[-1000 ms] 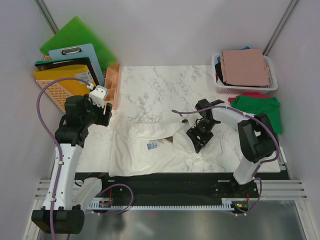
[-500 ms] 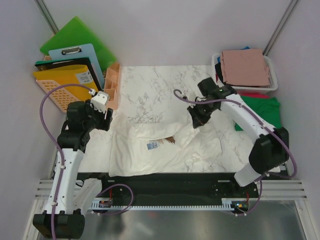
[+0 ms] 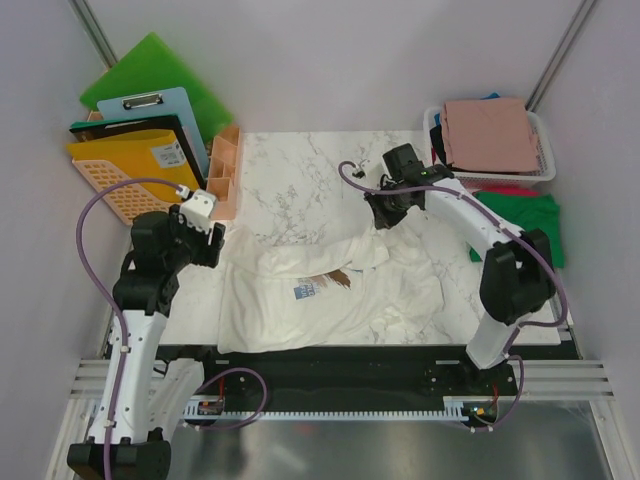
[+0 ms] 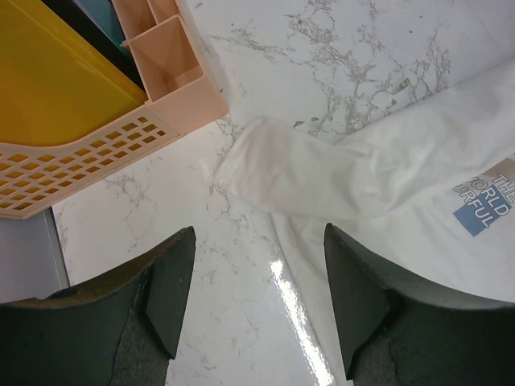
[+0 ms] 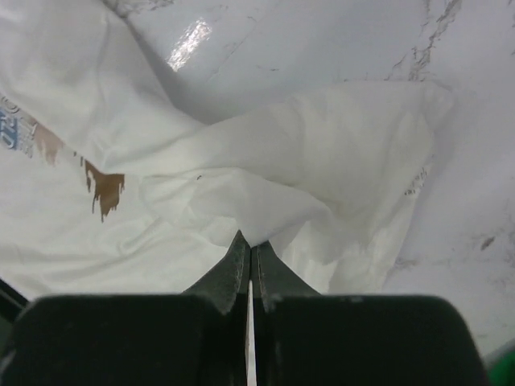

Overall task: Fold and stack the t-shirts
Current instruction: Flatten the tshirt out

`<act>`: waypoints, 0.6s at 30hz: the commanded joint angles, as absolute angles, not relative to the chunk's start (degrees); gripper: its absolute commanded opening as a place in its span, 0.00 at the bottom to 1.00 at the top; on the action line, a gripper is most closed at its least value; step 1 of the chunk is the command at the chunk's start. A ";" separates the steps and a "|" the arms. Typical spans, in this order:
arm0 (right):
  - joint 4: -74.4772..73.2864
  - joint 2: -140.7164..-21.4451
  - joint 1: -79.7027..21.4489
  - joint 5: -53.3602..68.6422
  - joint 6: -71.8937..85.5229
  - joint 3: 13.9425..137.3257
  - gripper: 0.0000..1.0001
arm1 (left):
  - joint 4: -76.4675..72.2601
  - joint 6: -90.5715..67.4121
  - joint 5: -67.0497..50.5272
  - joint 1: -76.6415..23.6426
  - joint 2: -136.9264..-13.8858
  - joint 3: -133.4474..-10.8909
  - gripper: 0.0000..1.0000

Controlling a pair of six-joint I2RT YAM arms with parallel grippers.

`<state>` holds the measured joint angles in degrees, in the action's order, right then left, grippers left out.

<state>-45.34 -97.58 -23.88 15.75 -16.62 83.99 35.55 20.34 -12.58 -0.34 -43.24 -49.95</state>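
A cream-white t-shirt (image 3: 320, 295) with a blue-and-brown chest print (image 3: 306, 291) lies crumpled across the near half of the marble table (image 3: 300, 180). My right gripper (image 3: 384, 214) is shut on a pinch of its cloth (image 5: 265, 217), holding that fold above the table at the shirt's far right. My left gripper (image 4: 259, 233) hangs open over bare marble just short of the shirt's left sleeve (image 4: 282, 173), touching nothing. A dusty-pink t-shirt (image 3: 490, 135) lies on top of the basket. A green t-shirt (image 3: 520, 220) lies on the table's right edge, with a strip of red (image 3: 500, 189) beside it.
The white mesh basket (image 3: 545, 172) stands at the back right. At the back left are green folder boards (image 3: 150, 70), a blue clipboard (image 3: 165, 110), a yellow crate (image 3: 125, 170) and a peach organiser (image 3: 225, 170), close to my left gripper.
My right gripper has shut on the white shirt's cloth and drawn it toward the far side of the table. The left arm has shifted only slightly and stays open.
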 commanded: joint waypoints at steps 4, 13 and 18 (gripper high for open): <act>-37.18 -102.39 -24.78 14.68 -14.06 85.08 0.00 | 36.47 21.54 -13.36 -0.09 -45.42 -49.92 0.73; -35.25 -96.69 -25.75 13.01 -14.85 78.85 0.00 | 41.92 20.57 -21.63 -0.09 -64.93 -57.73 0.73; -34.63 -95.63 -25.75 13.09 -15.47 76.91 0.00 | 41.93 15.65 -9.87 -0.09 -73.03 -62.22 0.72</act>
<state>-36.77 -97.73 -25.76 13.47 -14.98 78.11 41.23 19.31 -16.10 -0.34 -71.53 -57.82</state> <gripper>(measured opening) 0.007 0.720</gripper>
